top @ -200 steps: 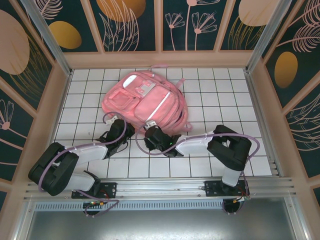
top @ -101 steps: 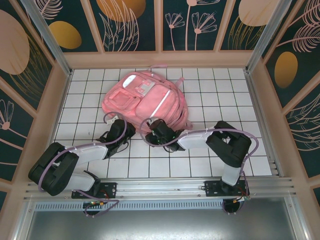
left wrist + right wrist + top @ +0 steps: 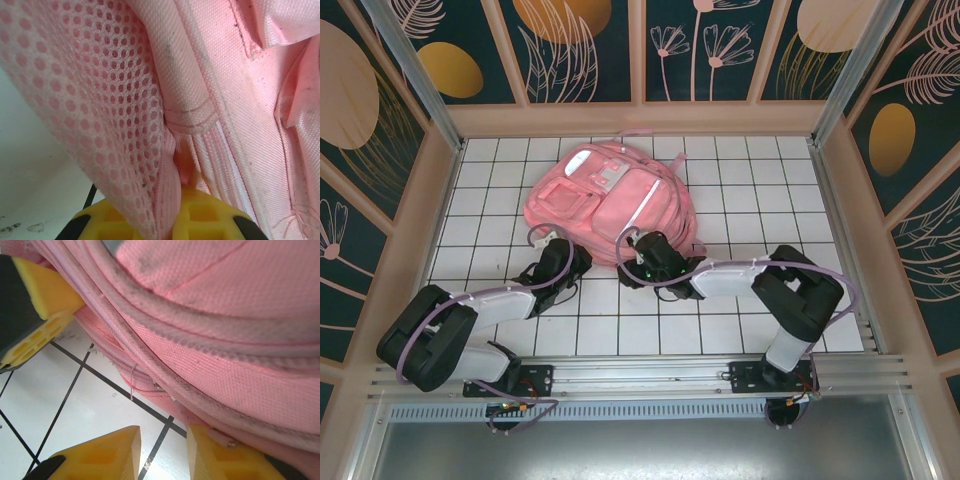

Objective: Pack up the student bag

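Floor: white tiled surface (image 3: pixel 750 190), dark grid lines, evenly lit. Walls on top, left and right of frame: dark teal panels (image 3: pixel 590 50) with floral line motifs and orange ovals, set in pale wooden framing (image 3: pixel 640 118). Aluminium rail (image 3: pixel 650 372) along bottom of frame.

One student bag (image 3: pixel 610 195) is counted, at 12 o'clock on the table (image 3: pixel 740 180). One table is counted, tiled white. Two arms are counted: a left arm (image 3: pixel 470 315) at 8 o'clock and a right arm (image 3: pixel 760 285) at 4 o'clock. Two hands are counted, a left hand (image 3: pixel 570 258) and a right hand (image 3: pixel 638 248), one to each arm.
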`<action>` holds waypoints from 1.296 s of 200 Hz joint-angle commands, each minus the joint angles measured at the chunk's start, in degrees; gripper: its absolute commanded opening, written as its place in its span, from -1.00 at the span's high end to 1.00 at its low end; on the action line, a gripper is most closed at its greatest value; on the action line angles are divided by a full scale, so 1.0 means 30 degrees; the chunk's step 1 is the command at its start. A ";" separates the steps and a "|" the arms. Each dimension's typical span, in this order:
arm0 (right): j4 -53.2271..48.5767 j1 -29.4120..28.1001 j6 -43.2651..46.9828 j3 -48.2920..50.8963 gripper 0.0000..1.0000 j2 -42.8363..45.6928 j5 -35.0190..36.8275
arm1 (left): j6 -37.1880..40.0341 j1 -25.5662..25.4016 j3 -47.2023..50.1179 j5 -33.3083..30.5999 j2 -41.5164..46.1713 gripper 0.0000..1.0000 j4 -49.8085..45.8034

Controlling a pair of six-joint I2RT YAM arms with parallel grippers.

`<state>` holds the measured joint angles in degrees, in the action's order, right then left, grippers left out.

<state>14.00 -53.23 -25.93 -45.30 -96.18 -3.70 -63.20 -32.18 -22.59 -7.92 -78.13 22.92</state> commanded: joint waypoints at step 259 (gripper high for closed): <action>-0.2611 0.0723 -0.1581 -0.1497 0.28 -0.1846 0.5992 | 0.0225 0.0101 0.0197 -0.0574 0.0113 1.00 0.0398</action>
<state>10.83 -52.12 -29.36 -49.47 -101.93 5.39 -63.22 -32.42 -22.59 -6.42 -78.70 24.45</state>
